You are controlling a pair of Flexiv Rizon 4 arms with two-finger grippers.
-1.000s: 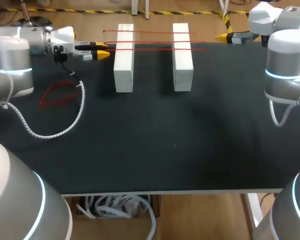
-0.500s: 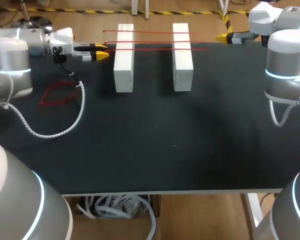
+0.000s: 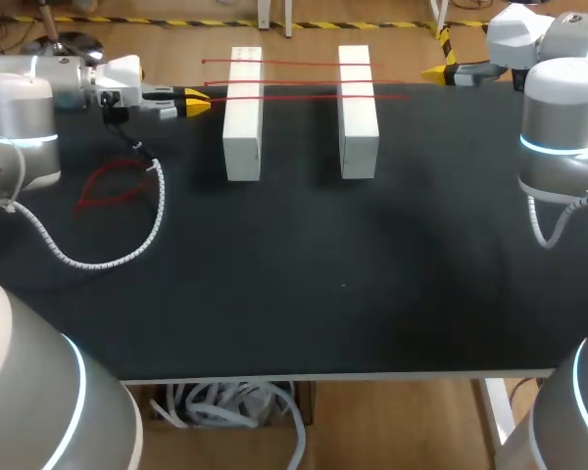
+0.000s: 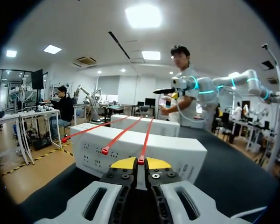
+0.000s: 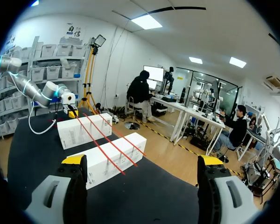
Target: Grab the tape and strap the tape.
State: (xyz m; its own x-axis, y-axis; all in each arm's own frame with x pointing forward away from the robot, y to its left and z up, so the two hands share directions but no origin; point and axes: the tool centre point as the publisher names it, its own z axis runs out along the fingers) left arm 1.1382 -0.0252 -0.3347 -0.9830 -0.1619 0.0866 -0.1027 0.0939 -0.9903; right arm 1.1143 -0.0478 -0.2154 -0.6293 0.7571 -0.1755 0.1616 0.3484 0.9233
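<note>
Black table (image 3: 372, 294), w/ two white rectangular blocks standing side by side at the far-middle: left block (image 3: 243, 127) and right block (image 3: 358, 127), long sides running near-to-far, a gap btw them. Three thin red plastic tape straps lie across both blocks, bridging the gap, roughly parallel, running left-right: far strap (image 3: 294, 63), middle strap (image 3: 294, 83), near strap (image 3: 304, 97). Their ends overhang the blocks on both sides.

Left arm (image 3: 29, 98) comes in at the far left, held level, pointing right toward the left block. Left jaws are narrow, yellow tips (image 3: 198, 96) almost together just left of that block. In the left wrist view the tips (image 4: 123, 163) close on the left end of the near strap (image 4: 147, 135), its small red head at the gap btw them. The middle strap (image 4: 121, 135) and far strap (image 4: 93, 129) run alongside over the left block (image 4: 177, 154), untouched.

Right arm (image 3: 559, 117) is at the far right corner, pointing left. Right jaws are wide apart, holding nothing; yellow tips (image 3: 436, 71) sit past the straps' right ends, near them but not touching. The right wrist view shows both tips (image 5: 74, 160) spread, w/ the right block (image 5: 112, 161) and left block (image 5: 79, 130) ahead.

On the table's left, near side of the left arm: a loose bunch of spare red straps (image 3: 113, 184), and a white coiled cable (image 3: 127, 257) looping down from the left arm.
</note>
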